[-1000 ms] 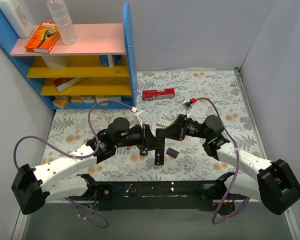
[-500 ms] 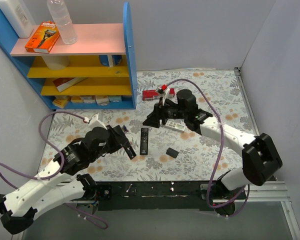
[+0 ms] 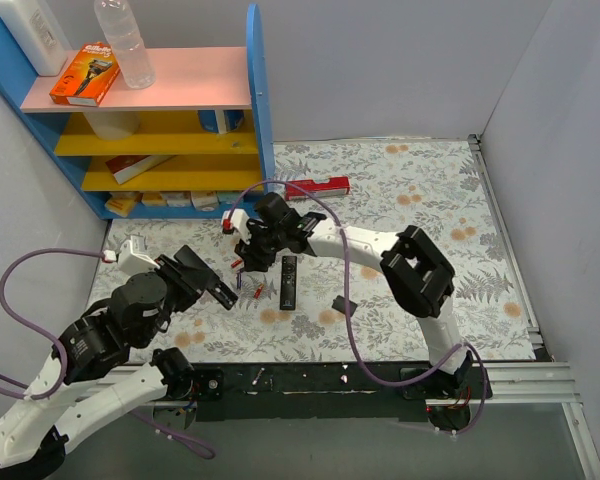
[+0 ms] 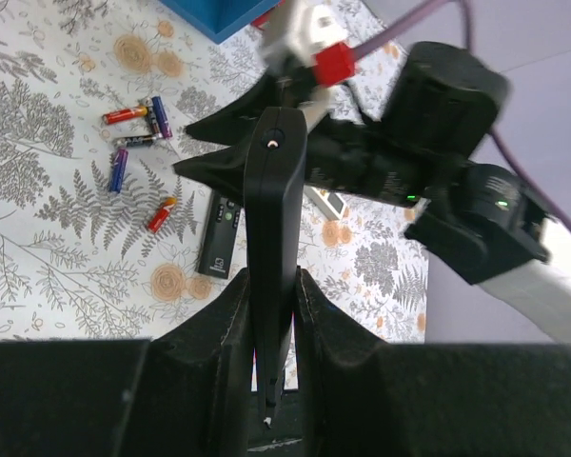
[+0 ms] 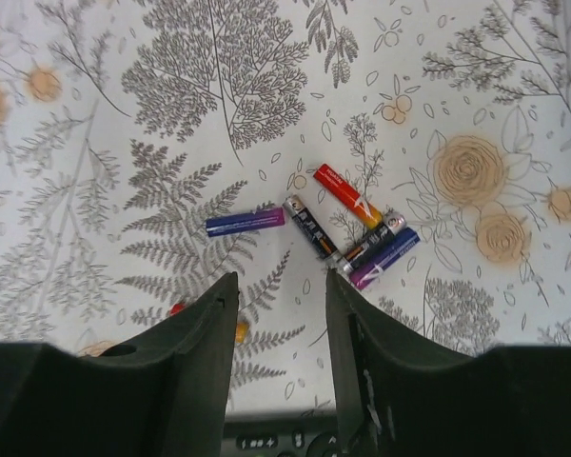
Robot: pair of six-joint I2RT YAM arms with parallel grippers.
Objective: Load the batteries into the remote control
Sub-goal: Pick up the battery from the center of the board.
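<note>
Currently held: remote control (image 4: 271, 219), plain black, pinched edge-on between the left jaws, raised off the bench (image 3: 420, 190) over its near-left part. Loose on the bench, left of centre and near the foot of the blue shelf (image 3: 260, 120): batteries (image 5: 311, 228), red, blue and dark cells lying flat in a small scatter, some touching. Right jaws spread, empty, hovering directly above that scatter. Just right of the batteries, flat: slim black remote (image 3: 288, 282) with light markings. Nearer the front edge: small black cover (image 3: 345, 305). Toward the far edge: red pack (image 3: 317, 187).
</note>
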